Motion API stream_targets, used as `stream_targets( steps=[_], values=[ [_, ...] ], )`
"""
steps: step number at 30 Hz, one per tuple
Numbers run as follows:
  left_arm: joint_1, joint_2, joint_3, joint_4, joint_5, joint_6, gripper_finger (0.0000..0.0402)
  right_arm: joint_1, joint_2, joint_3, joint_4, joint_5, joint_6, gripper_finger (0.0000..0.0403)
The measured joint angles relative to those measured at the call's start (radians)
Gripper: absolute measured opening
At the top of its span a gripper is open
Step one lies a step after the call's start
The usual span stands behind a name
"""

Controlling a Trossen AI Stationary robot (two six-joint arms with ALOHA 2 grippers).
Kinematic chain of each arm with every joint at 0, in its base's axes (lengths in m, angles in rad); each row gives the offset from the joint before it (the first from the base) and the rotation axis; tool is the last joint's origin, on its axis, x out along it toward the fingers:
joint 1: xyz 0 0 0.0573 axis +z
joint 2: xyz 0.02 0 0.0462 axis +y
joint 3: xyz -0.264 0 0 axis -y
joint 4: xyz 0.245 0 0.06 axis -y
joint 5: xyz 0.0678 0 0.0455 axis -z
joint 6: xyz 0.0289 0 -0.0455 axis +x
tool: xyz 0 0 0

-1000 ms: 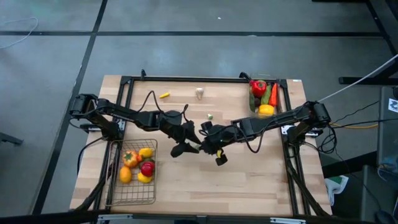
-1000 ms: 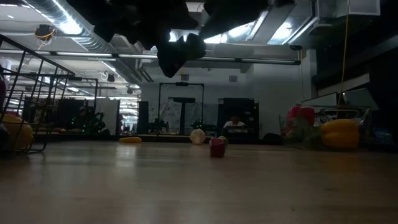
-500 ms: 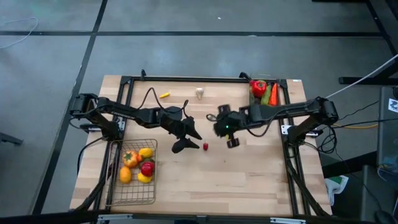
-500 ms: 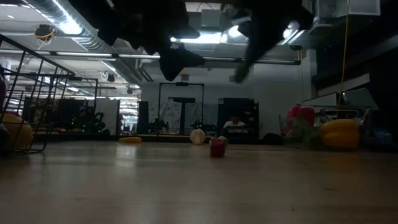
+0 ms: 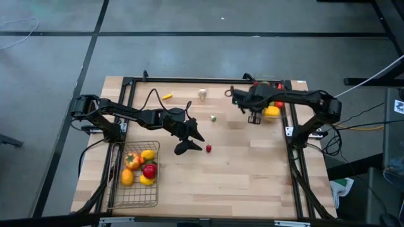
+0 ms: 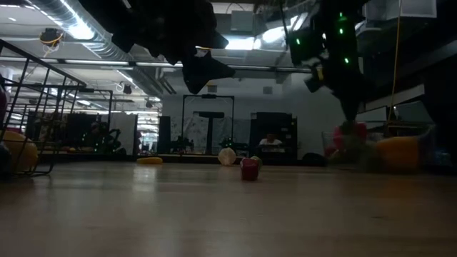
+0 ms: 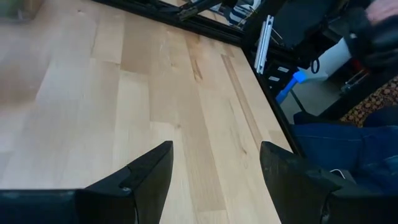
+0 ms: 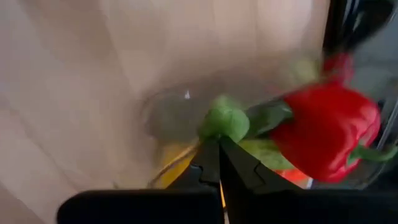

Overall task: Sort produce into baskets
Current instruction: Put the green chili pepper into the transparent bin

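A: Produce? Wire basket (image 5: pixel 134 183) near-left holds an orange pepper (image 5: pixel 131 160), a red piece (image 5: pixel 149 170) and yellow ones (image 5: pixel 148 154). Clear bin (image 5: pixel 282 104) far-right: red pepper (image 8: pixel 326 130) and green items, as seen in the right wrist view.

B: Loose pieces: small red one (image 5: pixel 208 148) mid-table, pale one (image 5: pixel 202 94) and yellow one (image 5: pixel 166 96) far side, tiny green one (image 5: pixel 213 117) between.

A: Left gripper (image 5: pixel 193 141) just left of the small red piece, fingers (image 7: pixel 146 176) spread, nothing between them.

B: Right gripper (image 8: pixel 219 163) clenched at the bin's left edge; whether it pinches anything, cannot tell.

A: Readable writing or labels: none legible.
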State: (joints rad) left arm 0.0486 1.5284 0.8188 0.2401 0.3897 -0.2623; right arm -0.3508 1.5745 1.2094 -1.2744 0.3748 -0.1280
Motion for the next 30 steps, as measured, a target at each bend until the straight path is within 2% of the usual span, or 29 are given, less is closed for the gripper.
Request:
stream_targets(
  steps=[4, 9, 19, 30],
  values=[
    [0.000, 0.000, 0.000, 0.001, -0.001, 0.001, 0.0237, -0.067, 0.000, -0.027, 0.002, 0.000, 0.000, 0.0003],
    [0.000, 0.000, 0.000, 0.001, -0.002, 0.002, 0.0237, -0.078, 0.000, -0.021, 0.043, 0.005, -0.009, 0.0003],
    [0.000, 0.000, 0.000, 0.001, -0.002, 0.001, 0.0237, -0.076, 0.000, 0.013, -0.016, 0.164, 0.033, 0.0003],
    [0.000, 0.000, 0.000, 0.001, -0.002, 0.001, 0.0237, -0.075, 0.000, 0.014, -0.098, 0.086, 0.038, 0.0003]
  ],
)
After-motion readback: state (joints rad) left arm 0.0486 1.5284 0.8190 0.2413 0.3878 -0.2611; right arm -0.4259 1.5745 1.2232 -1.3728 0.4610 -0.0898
